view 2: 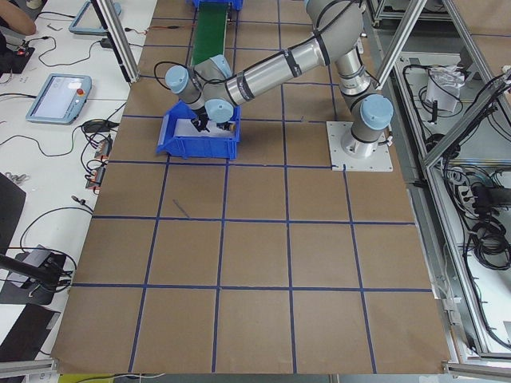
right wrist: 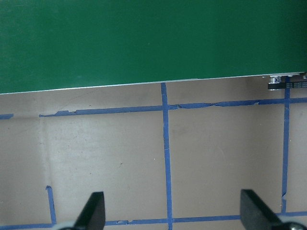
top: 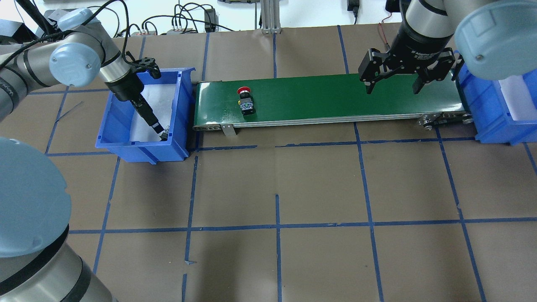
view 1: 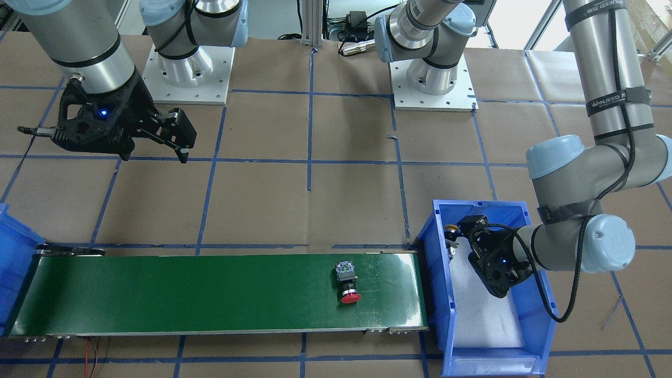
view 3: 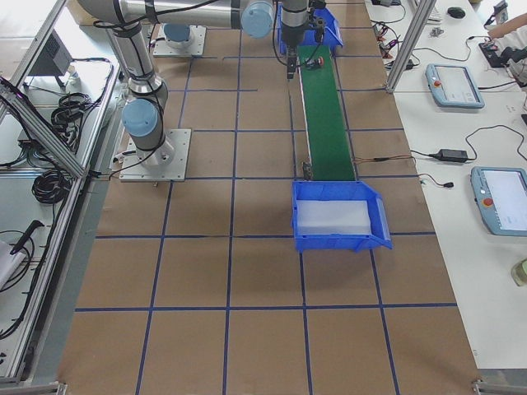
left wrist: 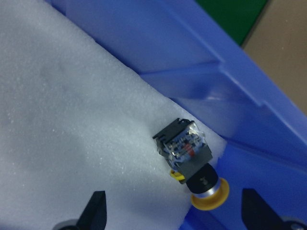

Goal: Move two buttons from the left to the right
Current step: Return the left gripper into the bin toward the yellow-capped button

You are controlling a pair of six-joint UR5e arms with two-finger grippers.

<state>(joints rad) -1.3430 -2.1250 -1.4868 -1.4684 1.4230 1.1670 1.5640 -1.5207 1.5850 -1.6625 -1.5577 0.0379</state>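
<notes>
The red button (top: 245,100) lies on its side on the green belt (top: 314,98), near the belt's left end. The yellow button (left wrist: 192,163) lies on white foam in a corner of the left blue bin (top: 126,142). The left end effector (left wrist: 172,218) reaches down into this bin with its fingers wide apart, and the yellow cap sits between the tips. It looks like no finger touches it. The right end effector (top: 394,86) hangs over the desk beside the belt, also wide and holding nothing, near the right blue bin (top: 486,126) on the brown desk (top: 293,188).
</notes>
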